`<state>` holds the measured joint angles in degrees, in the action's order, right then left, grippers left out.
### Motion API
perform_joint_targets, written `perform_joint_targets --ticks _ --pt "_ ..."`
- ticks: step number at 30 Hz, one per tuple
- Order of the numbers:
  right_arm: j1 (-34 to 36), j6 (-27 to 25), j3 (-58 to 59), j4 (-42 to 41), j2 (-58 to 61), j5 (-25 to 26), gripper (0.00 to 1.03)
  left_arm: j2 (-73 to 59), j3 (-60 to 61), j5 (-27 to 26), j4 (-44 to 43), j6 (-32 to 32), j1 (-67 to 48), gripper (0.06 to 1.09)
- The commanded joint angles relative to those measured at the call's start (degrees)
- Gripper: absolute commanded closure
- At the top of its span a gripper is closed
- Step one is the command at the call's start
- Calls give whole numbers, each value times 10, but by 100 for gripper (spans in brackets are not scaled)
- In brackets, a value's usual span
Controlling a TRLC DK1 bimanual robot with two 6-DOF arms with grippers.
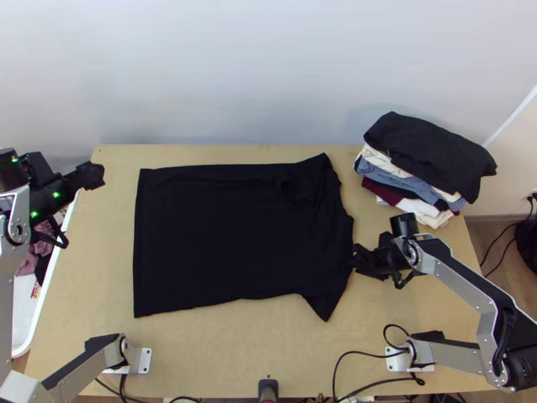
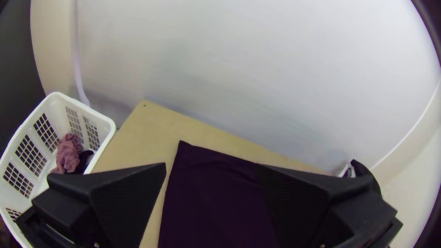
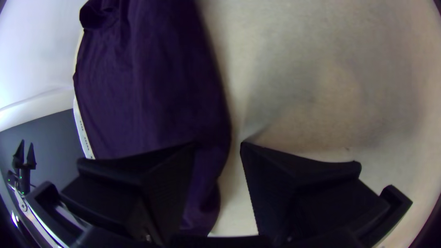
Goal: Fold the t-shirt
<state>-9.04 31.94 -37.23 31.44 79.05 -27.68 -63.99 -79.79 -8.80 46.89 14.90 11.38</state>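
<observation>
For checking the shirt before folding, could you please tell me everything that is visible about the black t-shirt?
The black t-shirt looks plain and soft, spread mostly flat on the wooden table. Its straight hem lies at the top view's left, its sleeves at the right, one pointing far, one near. The cloth is rumpled by the far sleeve. The open right tool is at its right edge; I cannot tell whether they touch.

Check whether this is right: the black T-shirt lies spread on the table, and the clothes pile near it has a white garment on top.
The top garment on the clothes pile is black, not white, as the top view shows. The black T-shirt does lie spread on the table, near the pile.
</observation>
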Motion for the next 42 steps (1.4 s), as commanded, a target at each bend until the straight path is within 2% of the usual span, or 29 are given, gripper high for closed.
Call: perform_joint_targets --ticks 1,3,6,7,12,14,16,18,21,23,25,28,31,42 --pt "-26 23 14 -22 28 9 69 11 16 -2 25 -52 5 15" --pt "-36 30 15 -30 29 10 72 9 18 -7 68 -104 5 15" --pt "-41 30 18 -52 25 37 95 9 29 -48 153 -203 14 15" --pt "-41 30 19 -61 23 42 100 9 36 -61 182 -244 22 15" --pt "-41 30 22 -65 23 44 100 13 102 -66 329 -463 55 15" --pt "-41 30 23 -66 22 45 100 20 135 -56 346 -521 82 15" --pt "-41 30 23 -66 21 47 100 26 183 -8 355 -577 87 15" --pt "-41 30 24 -66 19 49 100 26 226 6 358 -609 97 16" --pt "-41 30 24 -67 17 53 100 19 271 5 355 -614 92 23" --pt "-41 31 25 -67 16 54 100 19 298 4 347 -608 75 24" --pt "-41 31 26 -67 16 55 100 13 328 4 346 -602 51 31" --pt "-41 31 27 -68 15 55 100 -3 374 5 326 -601 36 35" --pt "-41 31 28 -71 15 56 100 -18 393 5 277 -566 4 43" --pt "-41 31 34 -77 6 57 100 -77 423 21 213 -554 -7 43"
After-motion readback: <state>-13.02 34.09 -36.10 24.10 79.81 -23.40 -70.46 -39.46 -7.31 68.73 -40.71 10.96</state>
